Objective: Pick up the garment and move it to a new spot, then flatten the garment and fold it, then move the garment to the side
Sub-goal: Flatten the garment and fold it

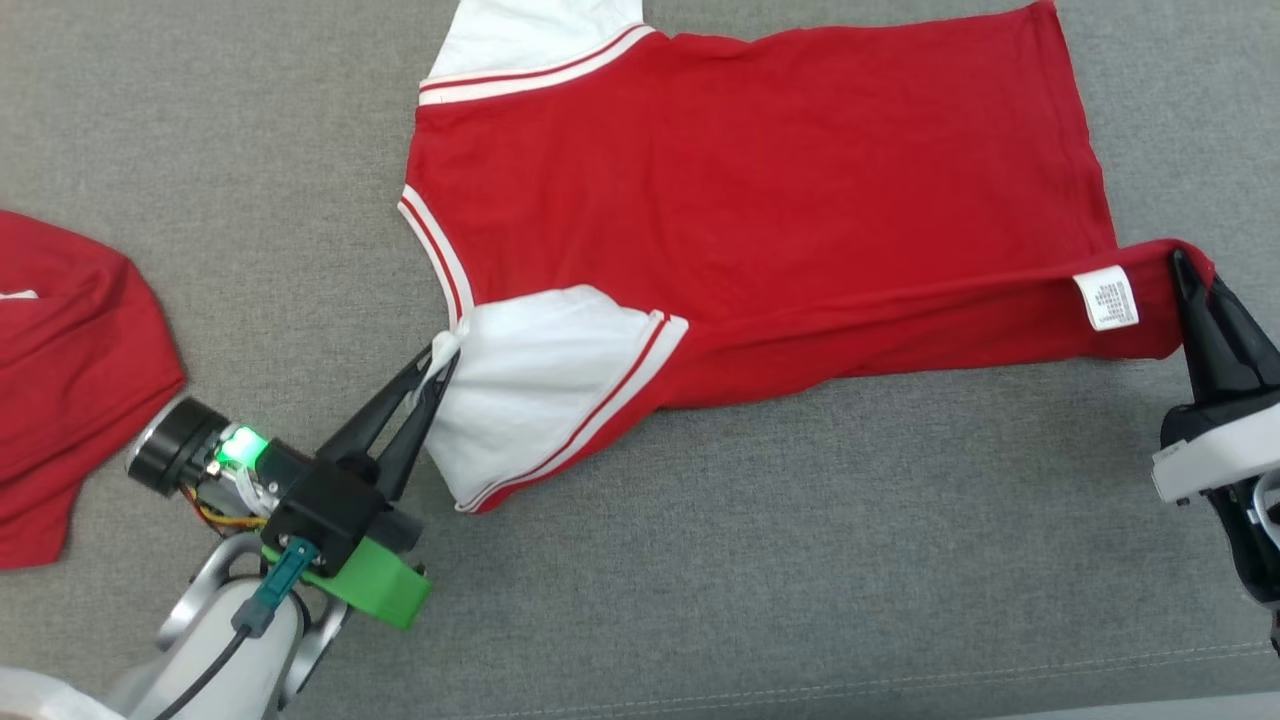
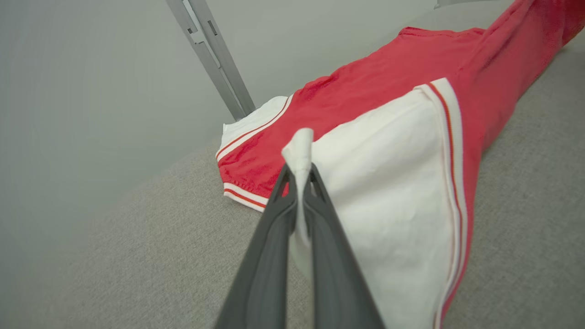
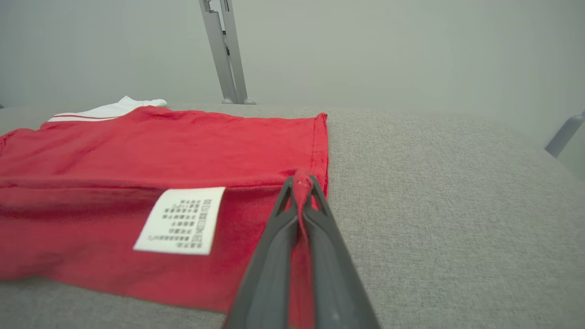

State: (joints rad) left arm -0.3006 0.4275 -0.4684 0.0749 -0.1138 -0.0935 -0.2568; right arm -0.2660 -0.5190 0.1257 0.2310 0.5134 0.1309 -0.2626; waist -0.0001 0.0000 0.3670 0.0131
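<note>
The left gripper sat at about eight o'clock in the head view. Its two dark fingers were pressed together on a pinch of the near sleeve, and in the left wrist view a tuft of white cloth poked out past the tips. The right gripper was at three o'clock, clamped on the red hem corner, with a nub of red fabric standing between its tips in the right wrist view. Its body ran off the right edge of the head view.

The garment, a red shirt with white sleeves trimmed in red and white stripes, lay on the grey surface from the centre toward twelve o'clock. Its near edge was turned up between the two grippers, showing the care label near the right gripper. The label's print was too small to read. The far sleeve, at eleven o'clock, was cut off by the top edge. The turned-up strip hid whatever lay beneath it.

By count there were two grippers, both gripping, one held shirt with two white sleeves, and one label. A second red cloth lay at nine o'clock, cut off by the left edge and apart from the shirt. One metal post stood at twelve o'clock in the right wrist view.
</note>
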